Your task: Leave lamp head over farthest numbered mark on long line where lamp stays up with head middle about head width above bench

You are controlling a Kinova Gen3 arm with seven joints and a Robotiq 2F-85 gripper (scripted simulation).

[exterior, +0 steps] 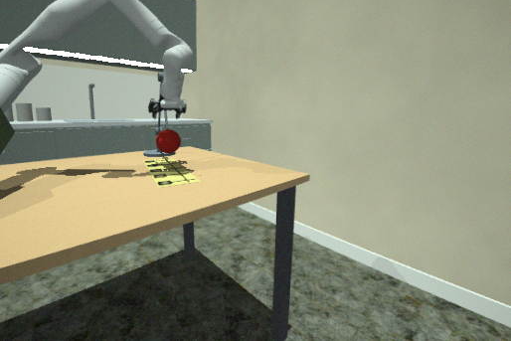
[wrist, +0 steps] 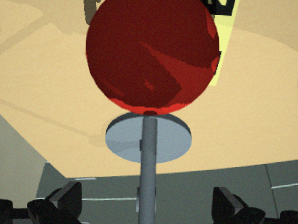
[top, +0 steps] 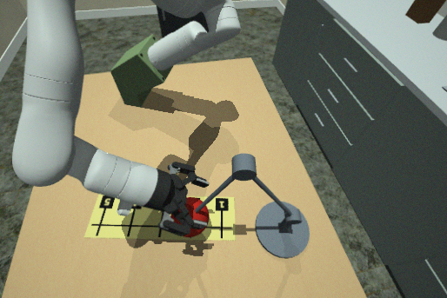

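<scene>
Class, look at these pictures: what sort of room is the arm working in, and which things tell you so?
Probably a kitchen-like workroom: a long grey cabinet run with a pale counter, canisters on the counter, and a wooden bench holding the lamp's round base.
</scene>
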